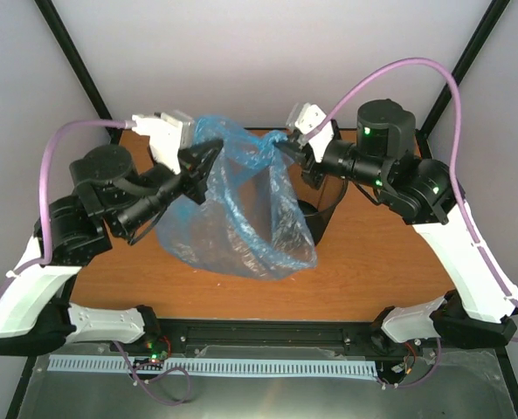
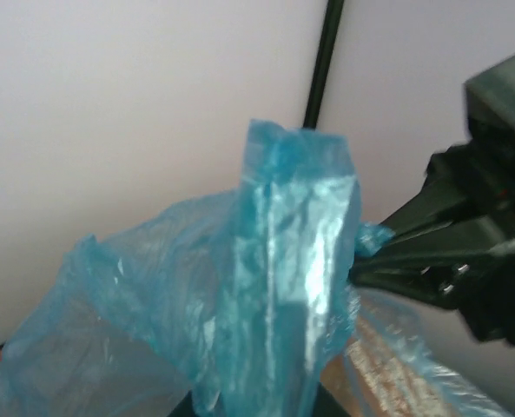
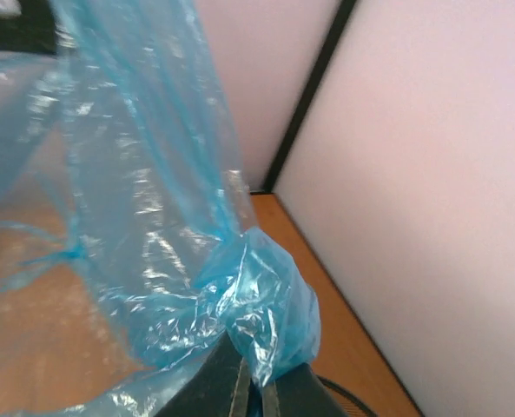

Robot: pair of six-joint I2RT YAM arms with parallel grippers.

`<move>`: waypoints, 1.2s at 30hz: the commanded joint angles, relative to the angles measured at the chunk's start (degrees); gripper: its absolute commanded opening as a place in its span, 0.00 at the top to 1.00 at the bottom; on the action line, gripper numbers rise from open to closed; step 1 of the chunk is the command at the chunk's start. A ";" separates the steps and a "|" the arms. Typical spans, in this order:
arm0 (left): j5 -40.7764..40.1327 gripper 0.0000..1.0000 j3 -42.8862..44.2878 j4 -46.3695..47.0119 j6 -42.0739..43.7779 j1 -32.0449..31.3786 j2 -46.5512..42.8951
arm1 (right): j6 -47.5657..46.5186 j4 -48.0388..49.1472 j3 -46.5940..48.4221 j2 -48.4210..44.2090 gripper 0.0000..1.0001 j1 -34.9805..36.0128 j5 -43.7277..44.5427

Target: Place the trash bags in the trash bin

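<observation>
The trash bag (image 1: 241,209), a thin wrinkled light-blue film, hangs stretched between both grippers above the table. My left gripper (image 1: 208,161) is shut on its left upper edge; in the left wrist view a bunched fold of the bag (image 2: 283,261) rises out of the jaws and hides them. My right gripper (image 1: 286,148) is shut on the right upper edge, with a knob of film (image 3: 270,304) pinched between its fingertips (image 3: 255,373). The black trash bin (image 1: 321,218) stands behind and under the bag, mostly hidden; its dark shape shows through the film.
The orange wooden table (image 1: 372,262) extends to the front and right of the bag. A black frame post (image 3: 309,95) runs up the back corner between the pale walls. A bit of the bin's rim (image 3: 366,404) lies below the right gripper.
</observation>
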 commanded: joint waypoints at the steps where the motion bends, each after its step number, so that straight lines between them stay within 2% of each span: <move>1: 6.07 0.99 12.87 -1.03 0.85 -0.27 6.78 | 2.99 3.79 5.11 -0.86 0.97 0.24 12.35; 6: 10.30 0.99 21.97 -1.11 2.64 -0.23 14.72 | 1.93 6.62 7.62 -1.98 0.97 0.14 20.52; 11: 20.28 0.99 25.09 5.87 1.99 -0.27 19.68 | -2.60 8.71 10.76 -2.09 0.97 -0.48 27.19; 14: 22.26 0.99 25.79 9.89 2.44 -0.26 22.05 | -4.51 9.31 12.29 -1.69 0.97 -0.89 29.48; 19: 21.11 0.99 24.90 13.40 3.97 -0.26 25.08 | -5.60 9.92 12.06 -2.01 0.97 -1.49 31.32; 27: 19.80 0.99 21.07 13.51 4.81 -0.28 26.84 | -6.65 10.53 11.53 -2.69 0.97 -1.96 31.97; 36: 7.13 0.99 17.83 10.52 7.57 -0.14 27.21 | -7.10 10.99 5.72 -2.86 0.96 -1.97 29.84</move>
